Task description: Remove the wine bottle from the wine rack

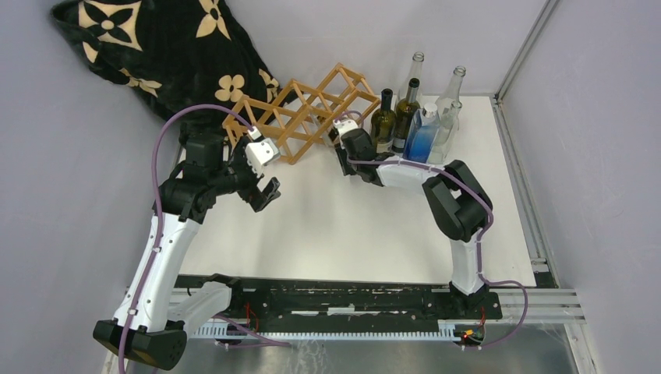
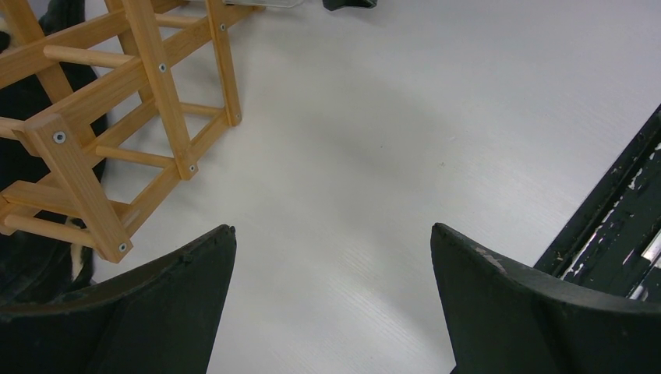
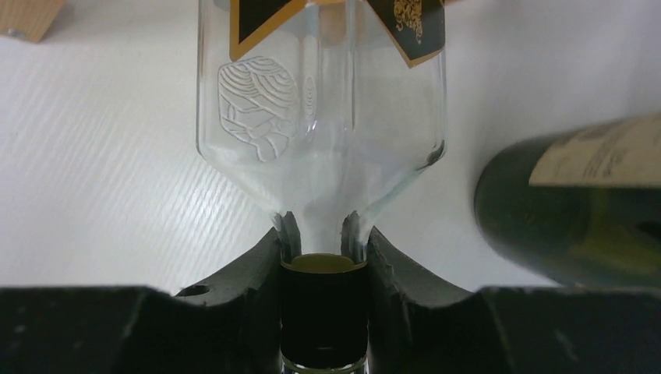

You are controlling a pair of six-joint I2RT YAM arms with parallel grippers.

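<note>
From above, found the left gripper spread wide, holding nothing, hanging over the white table just short of the near-left end of the wine rack. Found the right gripper up against the rack's other end, too small there to judge its fingers or to make out the wine bottle. Counted one rack, lying at a slant, and six bottles standing in a cluster just beside the right hand: two dark green, one blue, three clear. Noted one black cloth with pale flowers beyond the left hand, behind the rack. Through the left wrist, saw both dark fingers far apart, nothing between them but table; saw the rack ahead and left of the fingers, apart from them. Through the right wrist, saw the gripper clamped on the dark-capped neck of the wine bottle, a clear one with a black-and-gold label, one finger touching each side of the neck, the body stretching straight away from the hand. Spotted one dark green bottle just right of the fingers, apart from the held one, and one wooden corner far ahead on the left. Could not tell there whether the body lay inside a cell.
</note>
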